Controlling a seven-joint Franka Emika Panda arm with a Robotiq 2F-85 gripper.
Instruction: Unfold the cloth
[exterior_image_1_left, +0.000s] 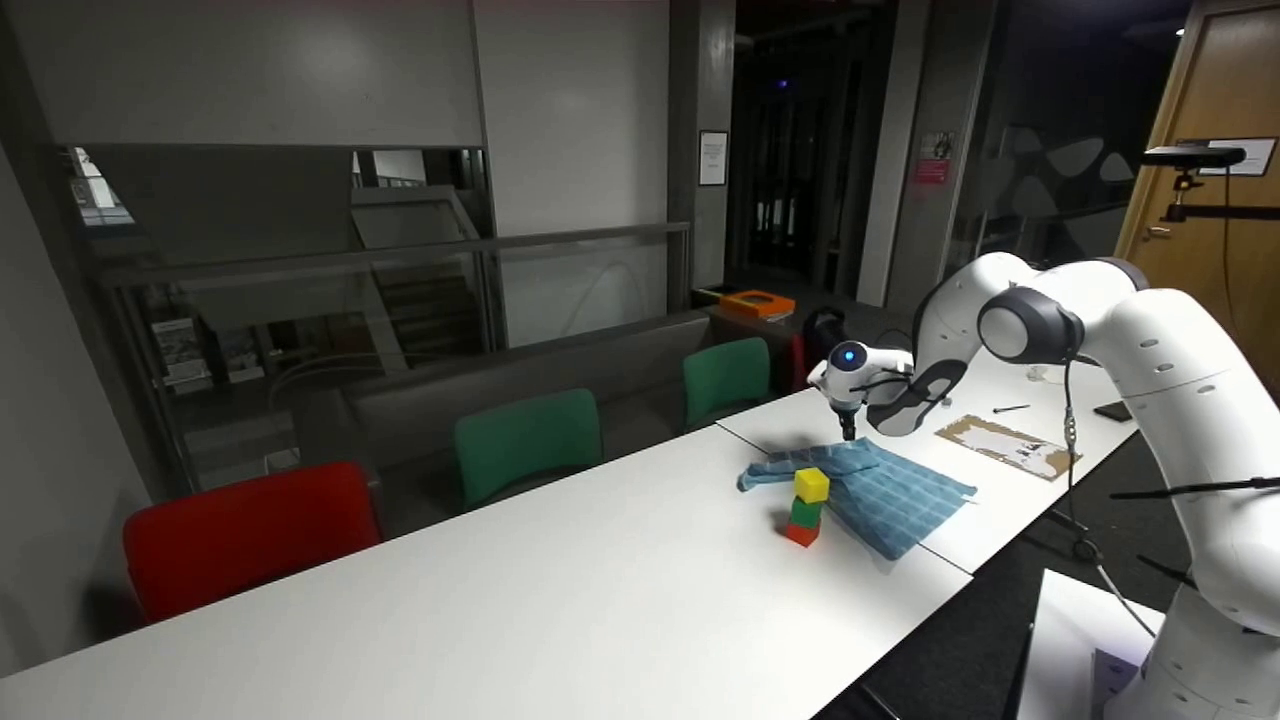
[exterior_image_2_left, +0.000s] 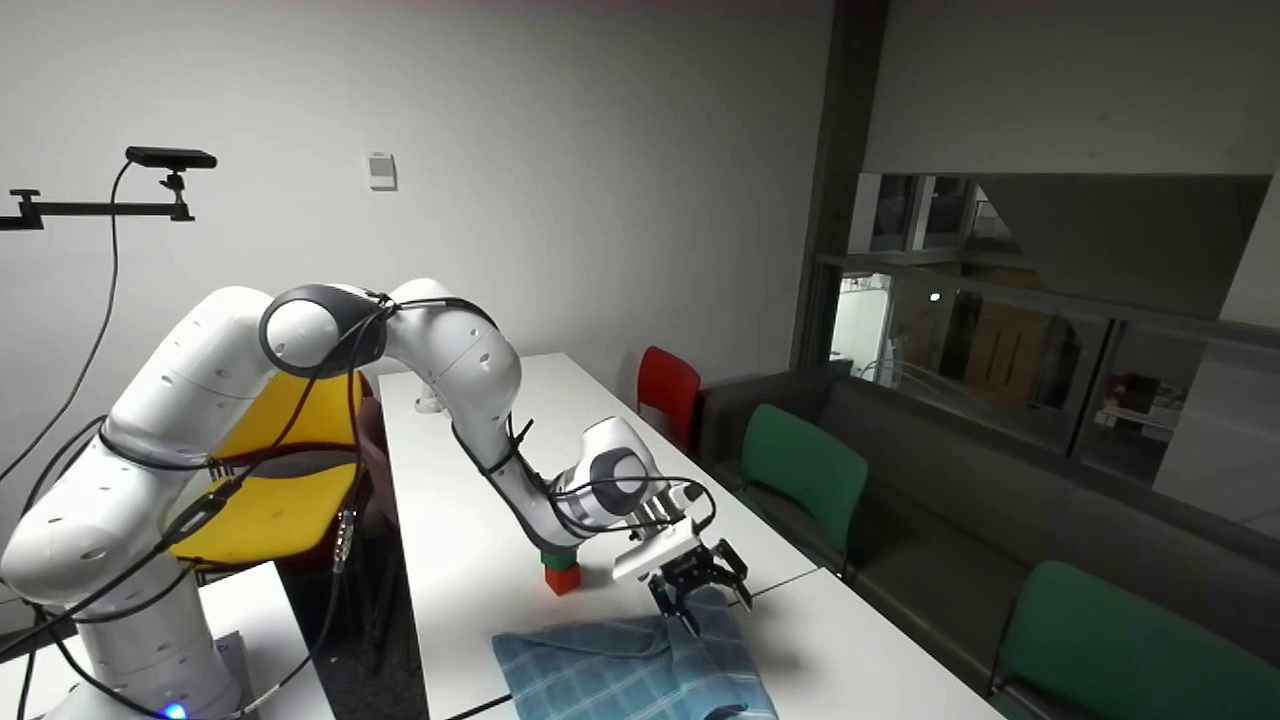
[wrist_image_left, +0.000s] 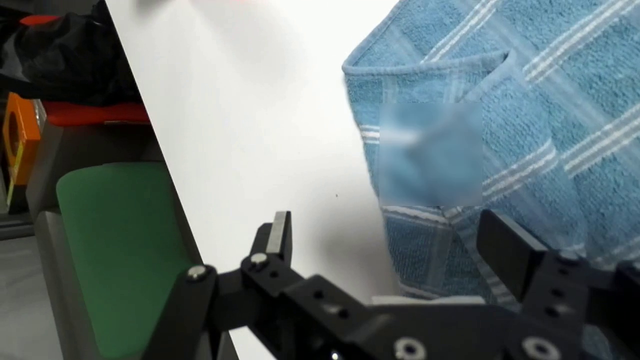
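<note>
The cloth, blue with pale check lines, lies partly folded on the white table, a narrower bunched strip reaching away from its flatter part. In the wrist view the cloth shows a folded-over edge and overlapping layers; a blurred square covers part of it. My gripper is open, with one finger over bare table and the opposite one over the cloth. In both exterior views the gripper points down at the cloth's edge; its fingertips are above the fabric, not touching it.
A stack of yellow, green and red blocks stands right beside the cloth. Beyond the cloth lie a torn brown-and-white sheet and a thin dark tool. Green chairs line the table's far side. A seam crosses the tabletop near the cloth.
</note>
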